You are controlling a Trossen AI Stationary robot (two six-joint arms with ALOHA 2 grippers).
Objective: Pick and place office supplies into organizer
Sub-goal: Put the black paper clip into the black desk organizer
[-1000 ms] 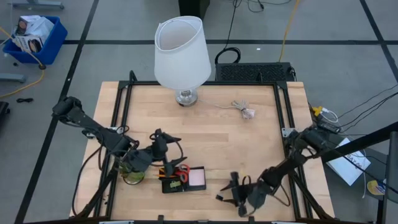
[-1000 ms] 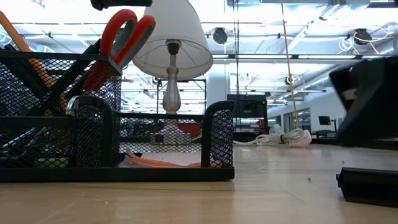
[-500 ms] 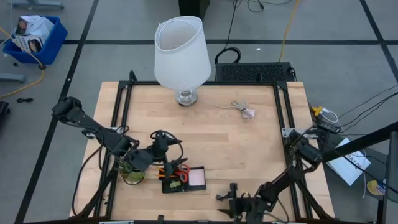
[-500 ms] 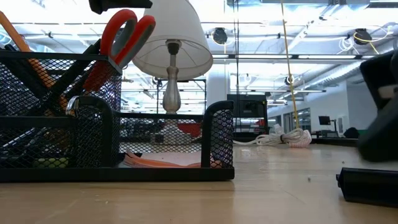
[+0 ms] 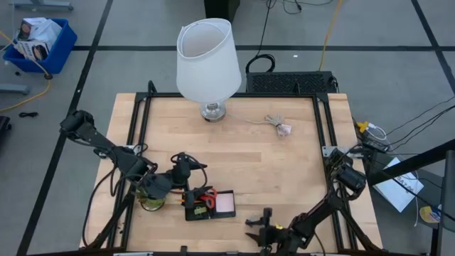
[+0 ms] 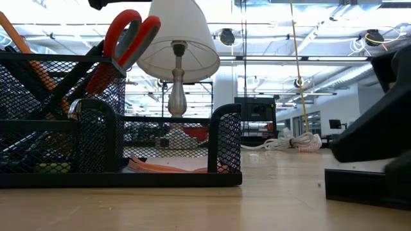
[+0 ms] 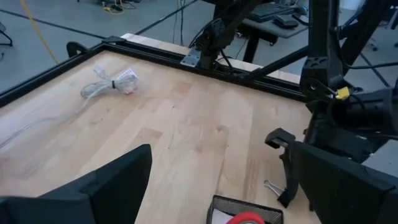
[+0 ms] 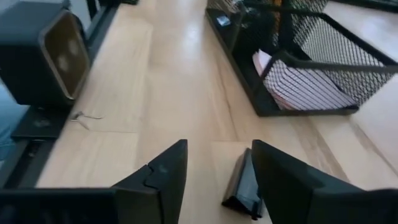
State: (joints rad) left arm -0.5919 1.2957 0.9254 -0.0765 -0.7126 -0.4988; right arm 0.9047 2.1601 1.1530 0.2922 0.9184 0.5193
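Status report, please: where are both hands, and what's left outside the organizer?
Left hand open over the organizer, scissors already in. Right hand at the front edge, open around a black binder clip on the table. Nothing blocking.

high: you look straight down on the whole table (image 5: 284,171) | low: you sit at tabletop level, tight against the organizer (image 6: 115,128), facing the lamp (image 6: 176,58) | left wrist: you face across toward the cable bundle (image 7: 112,84) | right wrist: you look low, past the pincer (image 8: 214,180), at that same organizer
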